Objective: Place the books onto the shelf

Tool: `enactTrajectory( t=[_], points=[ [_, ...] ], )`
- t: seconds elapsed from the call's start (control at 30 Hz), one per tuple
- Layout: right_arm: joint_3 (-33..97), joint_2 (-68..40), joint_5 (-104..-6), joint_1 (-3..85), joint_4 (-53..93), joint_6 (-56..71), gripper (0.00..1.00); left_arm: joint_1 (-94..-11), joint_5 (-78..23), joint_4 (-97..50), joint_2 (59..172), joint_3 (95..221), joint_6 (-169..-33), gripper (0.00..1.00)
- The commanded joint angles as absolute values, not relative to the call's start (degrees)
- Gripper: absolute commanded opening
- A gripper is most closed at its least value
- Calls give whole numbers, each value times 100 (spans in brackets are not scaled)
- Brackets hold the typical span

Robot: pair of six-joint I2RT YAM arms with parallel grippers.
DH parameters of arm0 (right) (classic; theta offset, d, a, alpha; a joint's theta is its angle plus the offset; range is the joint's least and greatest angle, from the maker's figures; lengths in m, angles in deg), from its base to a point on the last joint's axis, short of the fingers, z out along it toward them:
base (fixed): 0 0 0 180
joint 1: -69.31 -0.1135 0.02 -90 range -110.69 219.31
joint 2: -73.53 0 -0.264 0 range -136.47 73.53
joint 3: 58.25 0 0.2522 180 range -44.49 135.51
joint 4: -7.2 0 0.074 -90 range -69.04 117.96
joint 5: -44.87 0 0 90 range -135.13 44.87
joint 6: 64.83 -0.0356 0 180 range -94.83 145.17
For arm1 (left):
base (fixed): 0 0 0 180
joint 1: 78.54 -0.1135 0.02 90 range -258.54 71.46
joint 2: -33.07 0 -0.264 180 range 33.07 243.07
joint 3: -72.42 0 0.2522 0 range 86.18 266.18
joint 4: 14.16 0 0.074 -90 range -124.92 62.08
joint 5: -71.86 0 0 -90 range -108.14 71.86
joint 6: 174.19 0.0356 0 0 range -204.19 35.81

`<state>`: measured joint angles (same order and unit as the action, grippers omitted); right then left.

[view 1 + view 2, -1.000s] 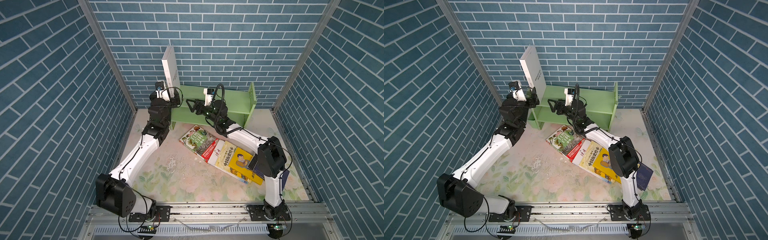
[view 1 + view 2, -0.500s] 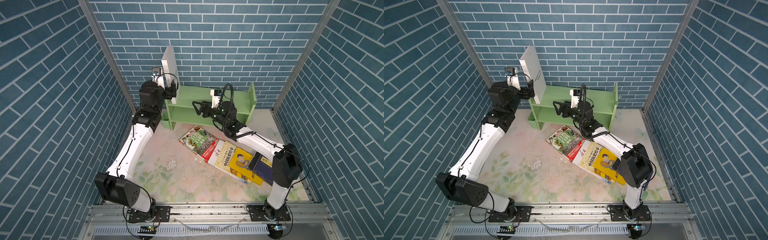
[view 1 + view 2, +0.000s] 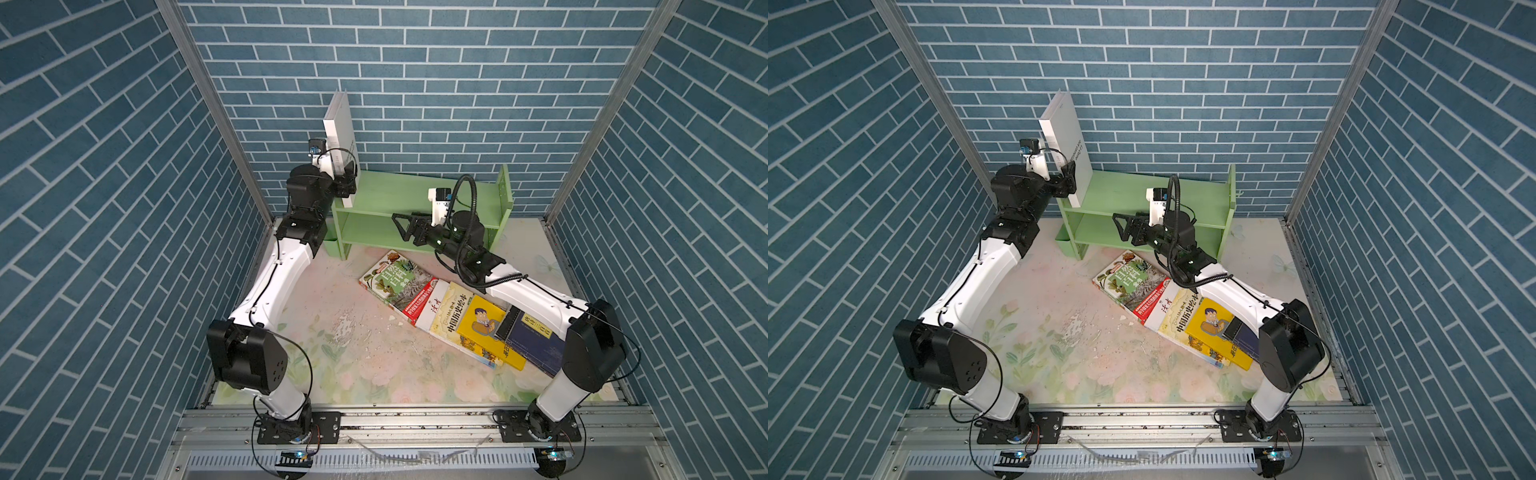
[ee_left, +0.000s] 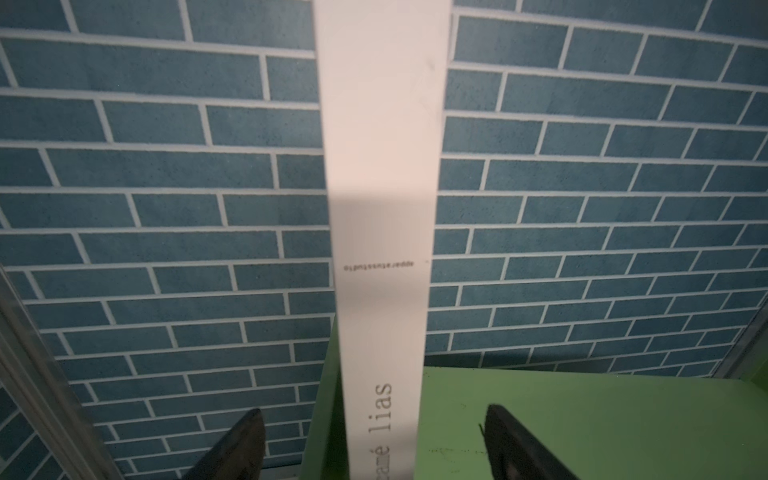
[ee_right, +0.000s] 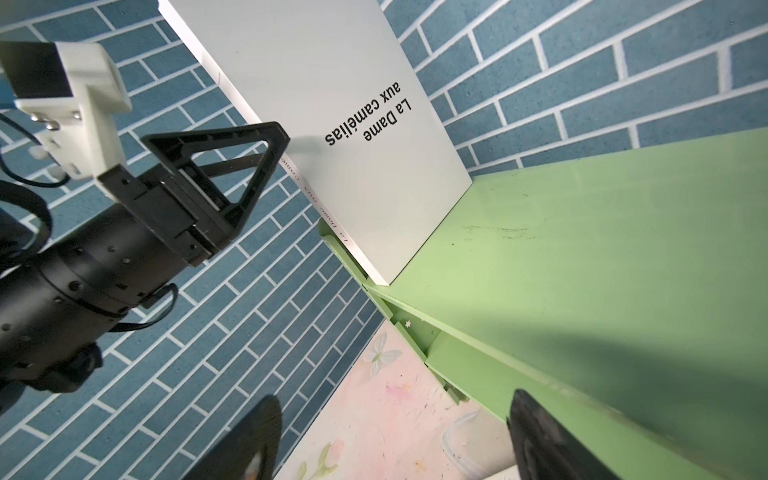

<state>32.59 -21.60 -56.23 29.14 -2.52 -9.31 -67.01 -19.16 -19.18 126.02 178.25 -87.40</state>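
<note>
L pincer [image 4: 373, 411], raised, open astride white book [image 4: 380, 166]; R pincer [image 5: 392, 399] open, level, facing shelf [image 5: 582, 249].

White book [image 3: 1064, 137] stands on shelf [image 3: 1121, 193] top, L end; L gripper [image 3: 1070, 182] at its spine. Other books [image 3: 1179, 318] lie flat on floor [image 3: 1054, 332].

A floral-printed bench [image 3: 353, 345] (scuffed near the middle) sits inside blue brick-patterned walls [image 3: 415, 62], a metal rail [image 3: 415, 424] along its front.
</note>
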Motion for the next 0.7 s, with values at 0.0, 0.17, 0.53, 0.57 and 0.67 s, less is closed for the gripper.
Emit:
enactTrajectory(
  t=[0.0, 0.17, 0.53, 0.57, 0.67],
  points=[
    [3200, -1868, -5536, 2923, -245, -814, 86, -6703, -2043, -1184, 12638, 17627, -8859, 77],
    [3175, -1850, -5489, 2923, -196, -809, 86, -6703, -1976, -878, 12746, 17555, -8837, 62],
    [3073, -1815, -5445, 2918, -217, -810, 86, -6703, -1818, -666, 12813, 17506, -8507, 44],
    [3066, -1806, -5447, 2925, -224, -814, 86, -6703, -1786, -679, 12822, 17511, -8463, 44],
    [3033, -1788, -5443, 2923, -211, -814, 86, -6703, -1754, -746, 12785, 17512, -8288, 40]
  ],
)
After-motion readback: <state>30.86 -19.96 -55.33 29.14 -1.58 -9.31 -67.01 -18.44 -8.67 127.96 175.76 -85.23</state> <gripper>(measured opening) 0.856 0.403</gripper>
